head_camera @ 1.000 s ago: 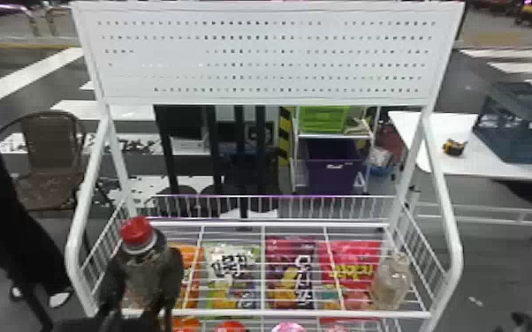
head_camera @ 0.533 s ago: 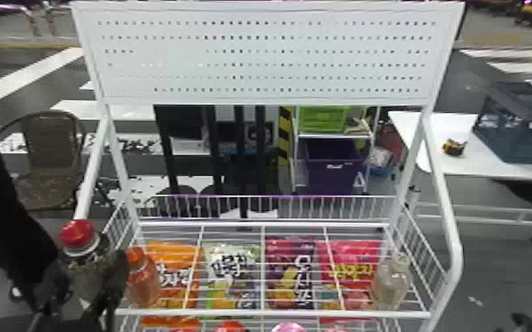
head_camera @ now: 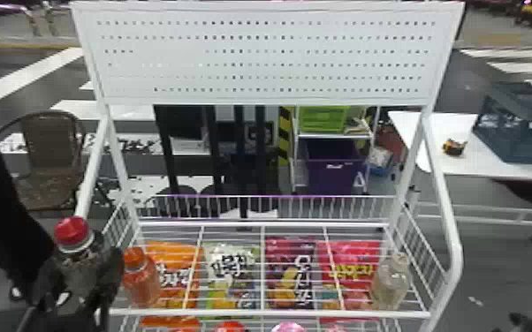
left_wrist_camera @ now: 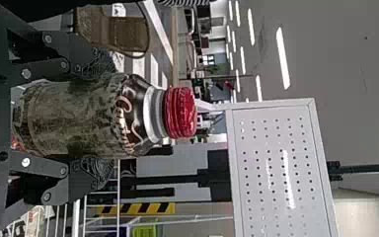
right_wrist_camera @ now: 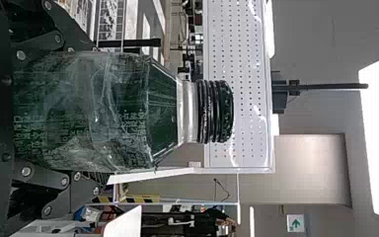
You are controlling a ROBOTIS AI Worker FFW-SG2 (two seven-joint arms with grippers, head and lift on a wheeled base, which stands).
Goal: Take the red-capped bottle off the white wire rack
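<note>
Red-capped bottle [head_camera: 72,233] roughly upright, cap up, long axis near vertical, at the white wire rack's [head_camera: 274,314] left front corner, near an orange-capped bottle [head_camera: 140,282]. Left gripper's [head_camera: 85,273] fingers parted to its body's width, clasping both sides; right gripper [head_camera: 521,321] likewise grips a black-capped green bottle [right_wrist_camera: 94,111].

Beyond the left edge of the rack [head_camera: 274,314], I see a brown chair [head_camera: 53,145] and dark floor [head_camera: 35,97] striped white; past its right edge, a white table [head_camera: 433,132] bears a blue-gray crate [head_camera: 521,137]. Strip lights [left_wrist_camera: 282,57] glow overhead.
</note>
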